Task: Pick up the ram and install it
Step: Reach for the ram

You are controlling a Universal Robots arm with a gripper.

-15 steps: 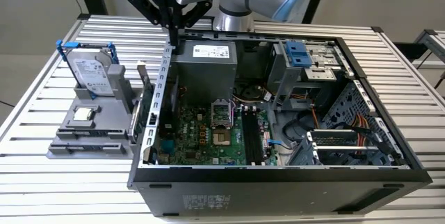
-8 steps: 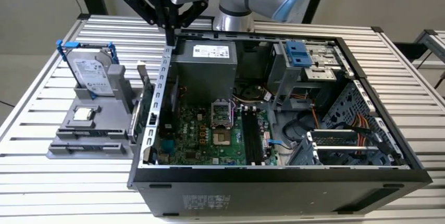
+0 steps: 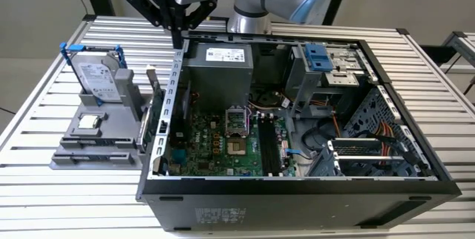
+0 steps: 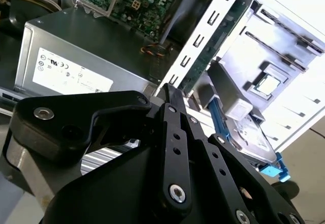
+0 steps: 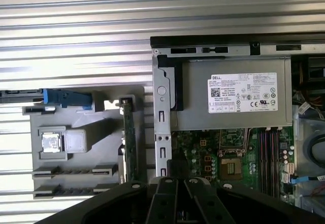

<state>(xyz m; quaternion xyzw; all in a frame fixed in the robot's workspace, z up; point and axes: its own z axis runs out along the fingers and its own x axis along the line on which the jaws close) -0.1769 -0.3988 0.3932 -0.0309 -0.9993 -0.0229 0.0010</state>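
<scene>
My gripper (image 3: 177, 43) hangs shut above the rear left edge of the open computer case (image 3: 386, 91) in the exterior view. Its black fingers meet at a point, and I see nothing between them in the second wrist view (image 4: 167, 88). In the first wrist view the gripper (image 5: 174, 169) is over the case's side rail beside the grey power supply (image 5: 238, 94). The motherboard's long black memory slots (image 3: 267, 144) lie inside the case, and the first wrist view has them as memory slots (image 5: 268, 153) too. The ram is hidden or out of view.
A grey parts holder (image 3: 67, 158) sits on the slatted table at the exterior view's left. It carries a silver hard drive with blue rails (image 3: 97, 75), a processor chip (image 3: 89, 121) and an upright green card (image 3: 156, 111). The robot's base (image 3: 248, 22) stands behind the case.
</scene>
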